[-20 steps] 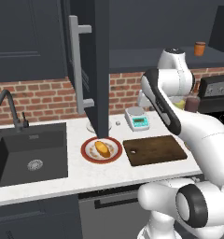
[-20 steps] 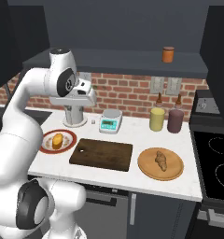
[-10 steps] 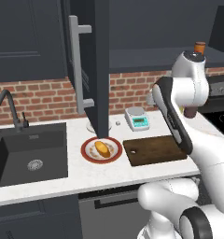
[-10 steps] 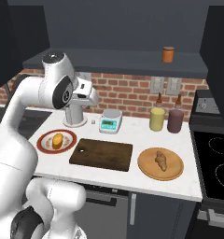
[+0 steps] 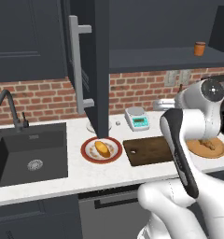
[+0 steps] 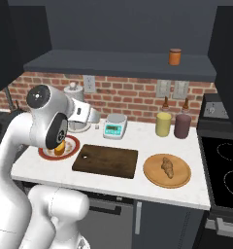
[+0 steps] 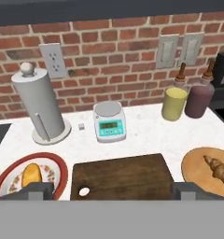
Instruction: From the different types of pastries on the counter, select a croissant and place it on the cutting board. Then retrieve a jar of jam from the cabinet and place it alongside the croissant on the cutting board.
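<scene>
The dark brown rectangular wooden cutting board [image 7: 121,176] lies bare near the white marbled counter's [image 6: 138,189] front edge, between a red-rimmed plate [image 7: 6,179] holding one golden-yellow oval bun [image 7: 31,174] and a round tan wooden plate [image 6: 152,175] holding one slim brown ridged croissant [image 6: 167,167]. One orange-brown jam jar [image 6: 174,56] stands on the charcoal cabinet [image 6: 123,65] shelf. The two-finger gripper [image 7: 111,190] hangs spread, empty, above the board.

Evenly and softly lit, rendered, with no single bright source and no glare on the white, lightly marbled stone counter [image 6: 113,182]. Dim toward the upper frame, where the dark charcoal-blue wall cabinet [image 5: 30,42] swallows detail; faint soft shadows only. Slightly soft and low in resolution throughout, without edge distortion.
</scene>
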Available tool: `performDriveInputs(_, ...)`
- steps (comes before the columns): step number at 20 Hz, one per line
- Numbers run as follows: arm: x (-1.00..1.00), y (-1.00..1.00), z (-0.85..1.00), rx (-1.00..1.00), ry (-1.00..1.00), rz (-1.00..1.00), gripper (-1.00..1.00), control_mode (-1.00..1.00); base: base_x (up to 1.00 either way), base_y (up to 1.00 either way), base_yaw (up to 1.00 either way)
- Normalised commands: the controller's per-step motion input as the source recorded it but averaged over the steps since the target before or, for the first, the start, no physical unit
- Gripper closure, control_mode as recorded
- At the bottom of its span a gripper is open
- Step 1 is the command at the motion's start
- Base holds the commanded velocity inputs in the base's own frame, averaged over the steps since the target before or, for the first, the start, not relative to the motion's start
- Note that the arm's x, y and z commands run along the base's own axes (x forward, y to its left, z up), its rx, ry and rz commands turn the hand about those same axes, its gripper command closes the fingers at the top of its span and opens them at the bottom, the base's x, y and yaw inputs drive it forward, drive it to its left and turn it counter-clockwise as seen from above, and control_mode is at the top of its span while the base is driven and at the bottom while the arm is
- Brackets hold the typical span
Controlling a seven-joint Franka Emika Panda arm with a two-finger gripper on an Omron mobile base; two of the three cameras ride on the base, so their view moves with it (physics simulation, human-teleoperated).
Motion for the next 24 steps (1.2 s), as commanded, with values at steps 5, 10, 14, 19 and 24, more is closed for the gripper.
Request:
performDriveInputs(5, 0.09, -0.27, 0.99, 0.09, -0.09, -0.13, -1.0, -1.0, 0.0, 0.0, 0.0)
performDriveInputs(10, 0.23, -0.35, 1.0, 0.04, -0.13, -0.12, -1.0, -1.0, 0.0, 0.0, 0.0)
performDriveInputs(14, 0.11, -0.05, 0.37, 0.0, -0.14, -0.04, -1.0, -1.0, 0.0, 0.0, 0.0)
performDriveInputs(19, 0.74, -0.67, 0.12, 0.1, 0.06, 0.14, -1.0, -1.0, 0.0, 0.0, 0.0)
performDriveInputs(24, 0.59, -0.79, 0.35, 0.19, 0.0, 0.19, -1.0, -1.0, 0.0, 0.0, 0.0)
